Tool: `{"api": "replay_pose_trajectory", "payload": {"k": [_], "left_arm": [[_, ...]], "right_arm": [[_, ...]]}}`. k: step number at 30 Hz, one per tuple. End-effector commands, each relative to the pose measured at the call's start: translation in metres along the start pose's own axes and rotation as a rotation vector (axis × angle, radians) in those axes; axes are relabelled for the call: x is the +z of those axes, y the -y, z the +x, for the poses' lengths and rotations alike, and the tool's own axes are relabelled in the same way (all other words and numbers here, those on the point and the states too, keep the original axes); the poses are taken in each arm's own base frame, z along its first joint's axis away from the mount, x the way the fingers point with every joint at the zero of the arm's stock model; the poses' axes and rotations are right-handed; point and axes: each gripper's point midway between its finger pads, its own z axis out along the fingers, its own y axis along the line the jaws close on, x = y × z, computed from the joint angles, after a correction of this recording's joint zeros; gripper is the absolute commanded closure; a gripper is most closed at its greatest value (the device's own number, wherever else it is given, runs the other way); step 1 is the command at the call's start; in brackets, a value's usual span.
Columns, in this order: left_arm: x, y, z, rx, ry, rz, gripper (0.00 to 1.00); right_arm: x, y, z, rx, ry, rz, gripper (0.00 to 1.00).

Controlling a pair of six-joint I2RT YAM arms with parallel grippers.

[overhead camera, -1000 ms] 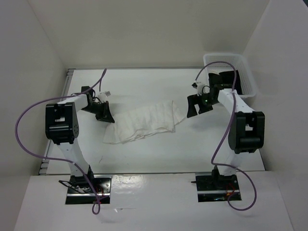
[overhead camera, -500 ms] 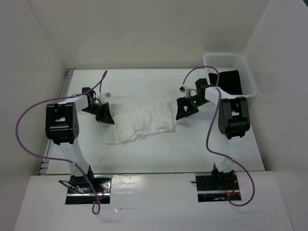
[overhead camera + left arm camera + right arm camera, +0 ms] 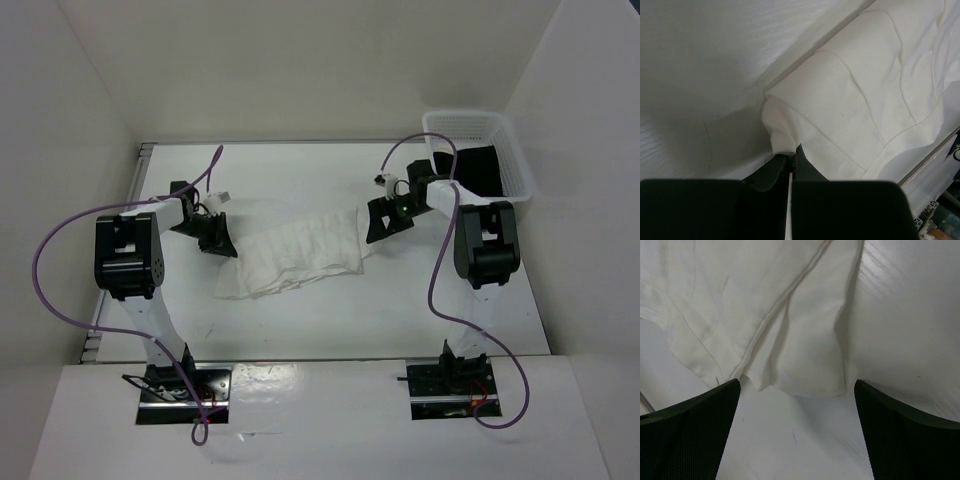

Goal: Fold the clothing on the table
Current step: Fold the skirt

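The white clothing [image 3: 740, 300] is filling the upper left and upper middle of the frame, lying on the pale surface [image 3: 910, 315]. A stitched seam is running diagonally across it from the top middle down toward the lower left, and fainter crease lines are crossing the fabric at the left. One corner of the fabric is reaching down to the centre of the frame, its rounded lower edge casting a soft shadow. The two dark jaws are standing wide apart in the lower left and lower right corners, with that corner sitting between and slightly above them, touching neither. Bare surface is showing along the right side and bottom middle.
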Motion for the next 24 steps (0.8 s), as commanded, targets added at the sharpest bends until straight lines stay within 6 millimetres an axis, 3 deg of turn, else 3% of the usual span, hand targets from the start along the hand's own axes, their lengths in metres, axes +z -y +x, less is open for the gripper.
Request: {"api": "replay_pose_trajectory", "payload": {"k": [1, 5, 15, 24], "left_arm": [[0.004, -0.008, 0.001, -0.004, 0.003, -0.026, 1.0], [0.003, -0.007, -0.003, 0.002, 0.01, -0.026, 1.0], [0.005, -0.009, -0.001, -0.004, 0.003, -0.026, 1.0], [0.005, -0.009, -0.001, -0.004, 0.003, -0.026, 1.0]], "right_arm": [[-0.015, 0.023, -0.021, -0.034, 0.061, 0.097, 0.01], [-0.005, 0.025, -0.01, -0.008, 0.03, 0.074, 0.01], [0.032, -0.015, 0.004, -0.052, -0.057, -0.027, 0.01], [0.059, -0.034, 0.026, -0.051, -0.132, -0.097, 0.01]]}}
